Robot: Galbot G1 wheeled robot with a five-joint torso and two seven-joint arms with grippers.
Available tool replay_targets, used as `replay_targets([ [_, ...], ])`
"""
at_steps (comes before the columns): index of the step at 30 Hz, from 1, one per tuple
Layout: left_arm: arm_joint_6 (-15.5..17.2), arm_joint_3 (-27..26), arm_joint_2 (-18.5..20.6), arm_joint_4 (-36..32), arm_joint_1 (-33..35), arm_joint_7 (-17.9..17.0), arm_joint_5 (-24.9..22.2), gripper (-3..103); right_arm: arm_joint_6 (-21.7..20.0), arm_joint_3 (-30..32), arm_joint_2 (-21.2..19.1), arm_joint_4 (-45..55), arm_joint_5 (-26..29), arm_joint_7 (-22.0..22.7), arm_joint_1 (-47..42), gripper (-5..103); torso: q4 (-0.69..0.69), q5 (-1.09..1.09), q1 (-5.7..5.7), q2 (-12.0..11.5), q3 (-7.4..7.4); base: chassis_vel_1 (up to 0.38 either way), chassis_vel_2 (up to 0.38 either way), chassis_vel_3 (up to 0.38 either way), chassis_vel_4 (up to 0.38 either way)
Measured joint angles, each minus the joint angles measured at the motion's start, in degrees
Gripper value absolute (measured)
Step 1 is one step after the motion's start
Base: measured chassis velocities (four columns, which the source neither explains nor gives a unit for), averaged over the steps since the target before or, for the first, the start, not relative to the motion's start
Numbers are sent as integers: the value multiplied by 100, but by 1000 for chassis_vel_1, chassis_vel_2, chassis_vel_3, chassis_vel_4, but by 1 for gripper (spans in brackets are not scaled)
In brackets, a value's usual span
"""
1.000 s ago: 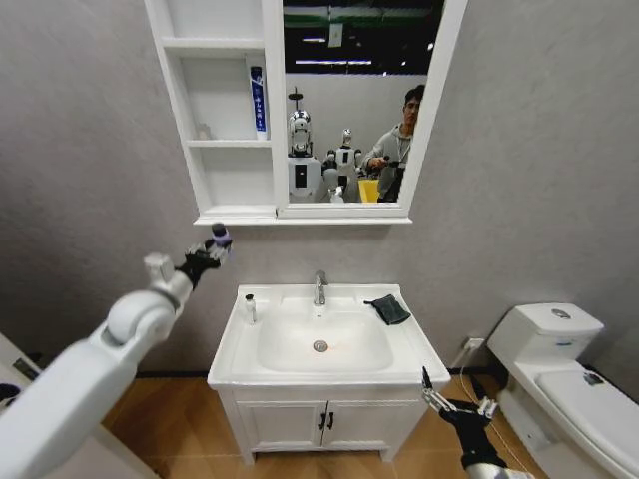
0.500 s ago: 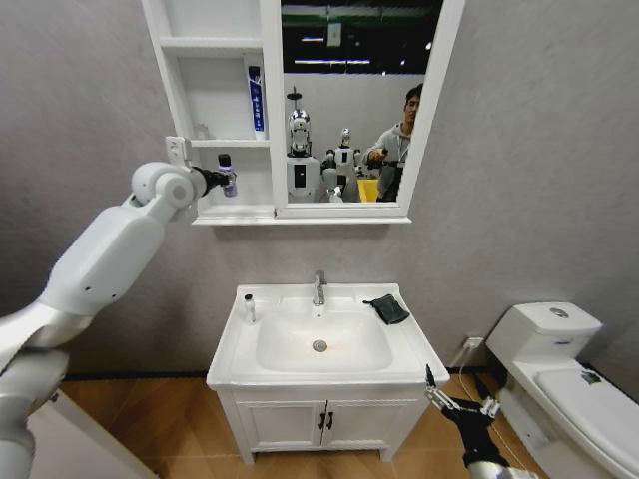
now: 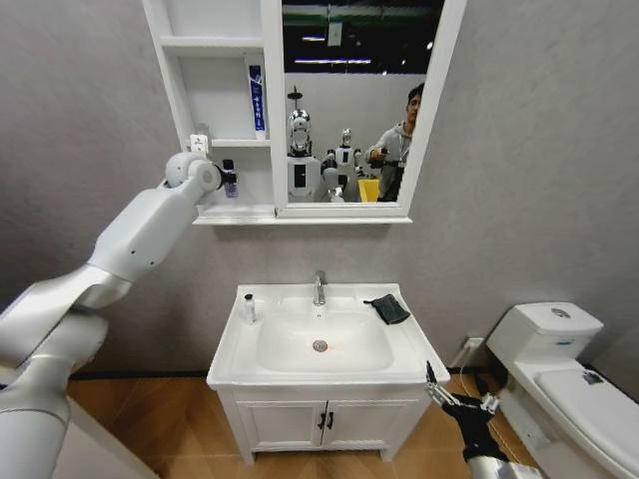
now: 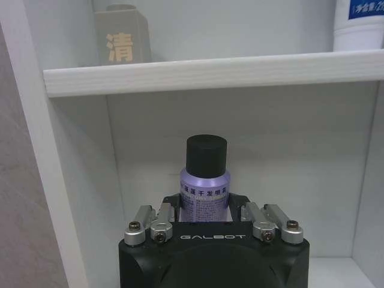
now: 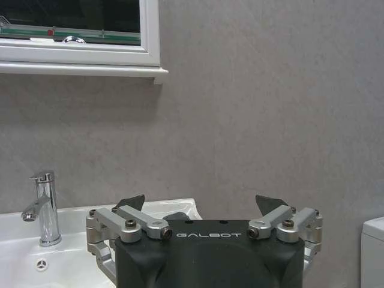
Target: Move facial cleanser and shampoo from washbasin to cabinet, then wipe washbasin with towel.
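While the left gripper (image 4: 204, 207) reaches into the lowest open shelf of the cabinet (image 3: 232, 178), its fingers are clamped on a lilac bottle with a black cap (image 4: 205, 186), which stands upright between them; whether the bottle's base touches the shelf floor is hidden behind the gripper body. On the shelf board above the gripper sit a grey block printed with a Chinese character (image 4: 122, 34) and, at the other end, a white and blue tube (image 4: 359, 24), cut off by the frame edge. The top shelf is also cut off.

Far below this gripper lies the washbasin (image 3: 321, 342), holding a small white bottle (image 3: 250, 308) near its left rim and the dark towel (image 3: 389, 308) to the right of the chrome tap (image 3: 319, 287).

The right gripper (image 5: 204, 207) hangs low by the basin's front right corner, jaws spread wide with nothing between them.
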Motion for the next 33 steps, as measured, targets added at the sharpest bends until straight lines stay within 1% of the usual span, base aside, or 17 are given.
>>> replay_targets([
  [4,-6,-2,20,32,102,-68,56,42,23,24,2,-14,42,0,-3,100,2,-2,-1,1,0,0,0,0,0],
  [12,-72,-95,73,89,225,-80,177,42,30,37,-2,-15,72,0,-29,100,1,0,-1,1,0,0,0,0,0],
  [17,-76,-136,208,-65,351,-43,141,42,44,16,26,-4,42,-1,-28,100,3,0,-1,1,-1,0,0,0,0],
  [18,-83,-153,215,-91,382,-44,132,39,46,5,33,-4,34,-1,-34,100,3,-1,-1,1,-1,0,0,0,0],
  [19,-89,-186,223,-138,426,-53,114,42,50,-7,39,-4,6,-1,-48,100,1,-1,-1,1,-1,0,0,0,0],
  [20,-89,-186,223,-138,426,-53,114,42,50,-7,39,-4,6,-1,-48,100,1,-1,-1,1,-1,0,0,0,0],
  [21,-91,-213,235,-193,458,-59,81,47,51,-12,39,-1,-10,-1,-52,100,0,0,-1,1,-1,0,0,0,0],
  [22,-91,-234,251,-255,491,-63,36,47,51,-14,38,9,-17,0,-51,100,0,0,-1,1,-1,0,0,0,0],
  [23,-91,-247,271,-308,516,-64,-3,53,52,-13,35,18,-17,1,-48,100,0,0,-1,1,-1,0,0,0,0],
  [24,-91,-247,271,-308,516,-64,-3,53,52,-13,35,18,-17,1,-48,100,0,0,-1,1,-1,0,0,0,0],
  [26,-89,-288,374,-501,608,-63,-84,64,45,-13,24,39,-19,10,-30,100,0,0,-1,1,-1,0,0,0,0],
  [27,-89,-288,374,-501,608,-63,-84,64,45,-13,24,39,-19,10,-30,100,0,0,-1,1,-1,0,0,0,0],
  [29,-78,-313,515,-701,689,-60,-122,75,28,-25,22,44,-33,21,-18,100,2,-1,-1,1,-1,0,0,0,0],
  [30,-78,-313,515,-701,689,-60,-122,75,28,-25,22,44,-33,21,-18,100,2,-1,-1,1,-1,0,0,0,0],
  [32,-80,-317,563,-742,719,-60,-98,85,15,-33,15,63,-44,27,-8,100,3,0,-1,1,-1,0,0,0,0],
  [33,-80,-317,563,-742,719,-60,-98,85,15,-33,15,63,-44,27,-8,100,3,0,-1,1,-1,0,0,0,0],
])
